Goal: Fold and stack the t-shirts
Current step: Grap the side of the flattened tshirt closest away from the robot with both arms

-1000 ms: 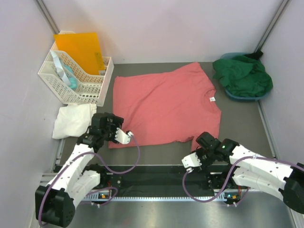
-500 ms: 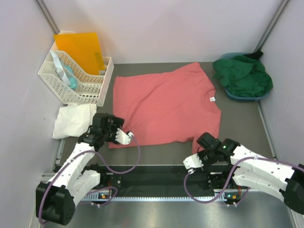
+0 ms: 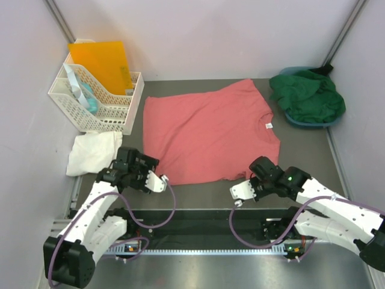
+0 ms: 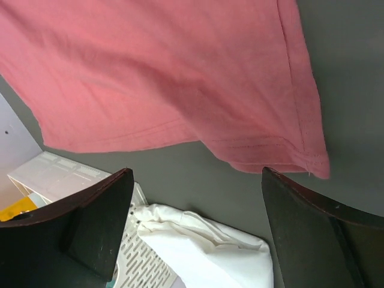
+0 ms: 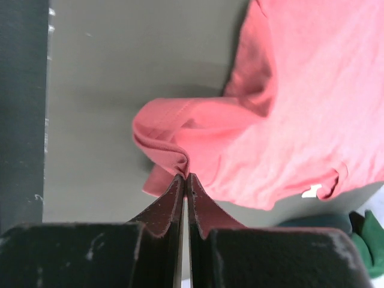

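The salmon-pink t-shirt (image 3: 204, 129) lies spread flat in the middle of the table, its white neck label at the right. My right gripper (image 3: 257, 174) is shut on a bunched fold of its near right edge (image 5: 174, 144), lifted a little. My left gripper (image 3: 127, 161) is open and empty, hovering between the shirt's near left corner (image 4: 300, 156) and the white t-shirt (image 3: 90, 152), which lies folded at the left (image 4: 204, 246). The dark green t-shirt (image 3: 308, 96) is heaped at the back right.
A white lattice basket (image 3: 99, 99) with an orange folder (image 3: 102, 60) in it stands at the back left. The green shirt sits in a blue bowl (image 3: 301, 121). Grey walls close in both sides. A black rail runs along the near edge.
My right gripper has moved forward and up, drawing the shirt's near right edge with it. My left gripper has shifted slightly toward the near edge, still open.
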### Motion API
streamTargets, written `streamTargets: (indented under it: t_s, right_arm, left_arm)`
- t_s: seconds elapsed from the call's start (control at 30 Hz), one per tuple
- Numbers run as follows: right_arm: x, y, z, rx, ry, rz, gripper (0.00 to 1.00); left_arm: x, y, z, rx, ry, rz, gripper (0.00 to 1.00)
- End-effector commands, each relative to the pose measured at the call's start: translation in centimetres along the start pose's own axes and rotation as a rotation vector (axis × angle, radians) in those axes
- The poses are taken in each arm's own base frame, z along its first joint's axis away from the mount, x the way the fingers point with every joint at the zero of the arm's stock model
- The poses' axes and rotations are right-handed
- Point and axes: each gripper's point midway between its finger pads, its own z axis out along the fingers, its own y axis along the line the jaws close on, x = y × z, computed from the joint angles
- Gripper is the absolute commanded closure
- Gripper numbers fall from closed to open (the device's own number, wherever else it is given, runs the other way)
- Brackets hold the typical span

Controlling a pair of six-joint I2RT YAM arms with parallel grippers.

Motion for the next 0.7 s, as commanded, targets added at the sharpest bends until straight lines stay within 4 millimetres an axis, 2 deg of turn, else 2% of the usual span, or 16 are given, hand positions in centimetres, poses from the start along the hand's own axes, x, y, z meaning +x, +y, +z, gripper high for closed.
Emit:
streamTargets:
  t_s: [0.0, 0.07, 0.1, 0.13, 0.23, 0.33, 0.37, 0.4, 0.47, 0.5, 0.53, 0.57, 0.63, 0.67]
  right_arm:
    - [0.3, -2.3, -1.2, 0.074, 0.042, 0.034, 1.00]
    - [0.4, -2.5, -1.2, 0.083, 0.047, 0.041, 1.00]
    - [0.4, -2.5, -1.2, 0.083, 0.049, 0.044, 1.00]
    - [0.5, -2.5, -1.2, 0.085, 0.050, 0.050, 1.00]
    - [0.6, -2.3, -1.1, 0.082, 0.055, 0.049, 1.00]
    - [0.7, -2.4, -1.0, 0.086, 0.062, 0.050, 1.00]
    - [0.7, -2.4, -1.0, 0.089, 0.064, 0.050, 1.00]
    - [0.7, -2.6, -1.0, 0.089, 0.065, 0.050, 1.00]
    - [0.6, -2.9, -1.0, 0.099, 0.061, 0.056, 1.00]
    - [0.6, -3.0, -1.0, 0.097, 0.064, 0.055, 1.00]
    - [0.6, -3.2, -1.0, 0.101, 0.064, 0.057, 1.00]
    - [0.5, -3.4, -1.0, 0.104, 0.064, 0.059, 1.00]
    - [0.5, -3.8, -1.1, 0.108, 0.068, 0.062, 1.00]
    - [0.5, -4.0, -1.2, 0.113, 0.070, 0.062, 1.00]
  left_arm:
    - [-3.8, -0.3, -3.1, 0.085, -0.179, -0.058, 0.08]
    - [-4.8, -0.5, -4.3, 0.127, -0.219, -0.078, 0.08]
    - [-5.3, -1.8, -4.8, 0.189, -0.237, -0.109, 0.08]
    - [-5.7, -1.7, -5.3, 0.203, -0.257, -0.117, 0.07]
    - [-6.4, -3.4, -5.6, 0.293, -0.280, -0.175, 0.08]
    - [-6.7, -5.4, -5.6, 0.379, -0.292, -0.215, 0.12]
    - [-6.7, -5.8, -5.5, 0.393, -0.289, -0.221, 0.18]
    - [-6.7, -6.7, -5.3, 0.413, -0.288, -0.232, 0.21]
    - [-6.1, -6.8, -4.6, 0.390, -0.261, -0.224, 0.24]
    - [-5.9, -7.7, -4.0, 0.385, -0.249, -0.224, 0.25]
    - [-5.5, -7.9, -3.6, 0.368, -0.234, -0.216, 0.25]
    - [-4.8, -7.2, -2.8, 0.317, -0.205, -0.199, 0.27]
    - [-4.3, -8.0, -2.0, 0.296, -0.185, -0.190, 0.33]
    - [-3.9, -7.2, -1.6, 0.252, -0.168, -0.174, 0.33]
